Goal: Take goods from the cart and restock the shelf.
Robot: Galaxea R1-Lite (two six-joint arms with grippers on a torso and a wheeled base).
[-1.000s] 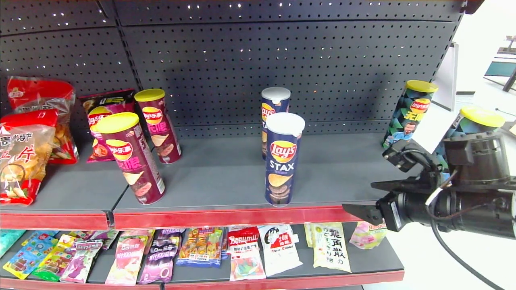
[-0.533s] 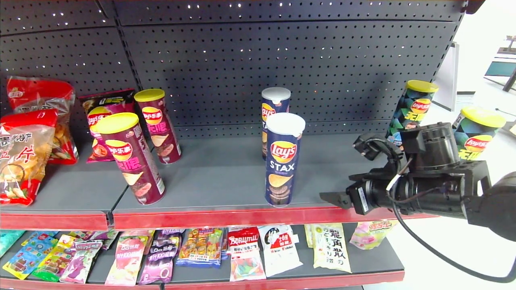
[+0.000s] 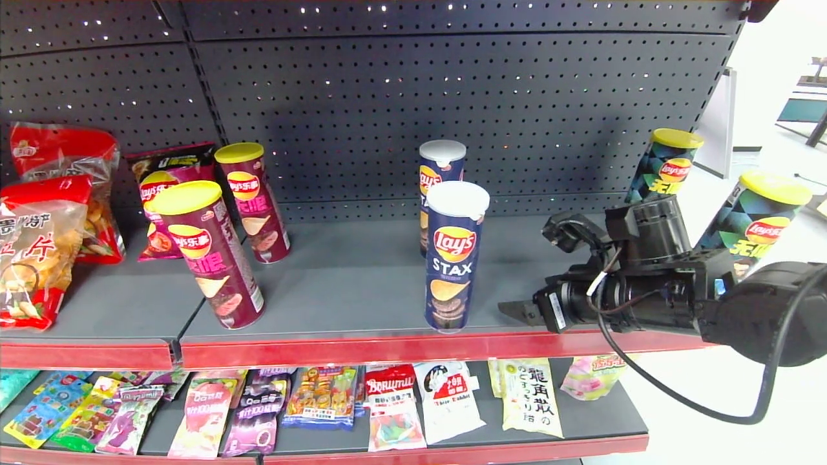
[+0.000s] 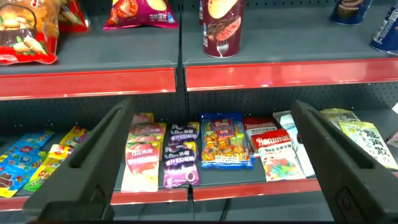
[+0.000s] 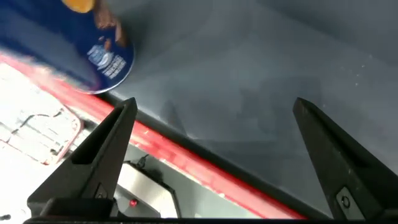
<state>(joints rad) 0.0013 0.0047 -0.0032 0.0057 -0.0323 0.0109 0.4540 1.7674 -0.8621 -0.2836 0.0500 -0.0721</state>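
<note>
The right pincer (image 3: 524,305) is wide open and holds nothing. It hangs low at the front of the shelf (image 3: 362,278), over the red lip (image 3: 323,349). Just beside it, but not touching, stands a tall blue can (image 3: 454,255) near the front edge. A second blue can (image 3: 439,174) stands right behind the first.

The next job looks like taking hold of the front blue can to set it straight or push it back in line. That is a guess.

To do it well, the pincer should first come up a little, so its fingers clear the red lip. Then it should slide in level, with one finger on each side of the can. It should grip the can at its middle, not at the bottom. A tall can tips over easily if it is pushed low or from one side only. The squeeze should be soft, because the can's wall is thin. The can stands close to the edge, so a bump could knock it off the shelf.

Two dark red cans (image 3: 210,255) stand close together on the robot's left. Green cans (image 3: 665,168) with yellow lids stand near the right end.

The left pincer (image 4: 211,107) is open and empty too. It faces the packets (image 4: 227,140) on the lower shelf (image 4: 249,186), well away from the cans.
</note>
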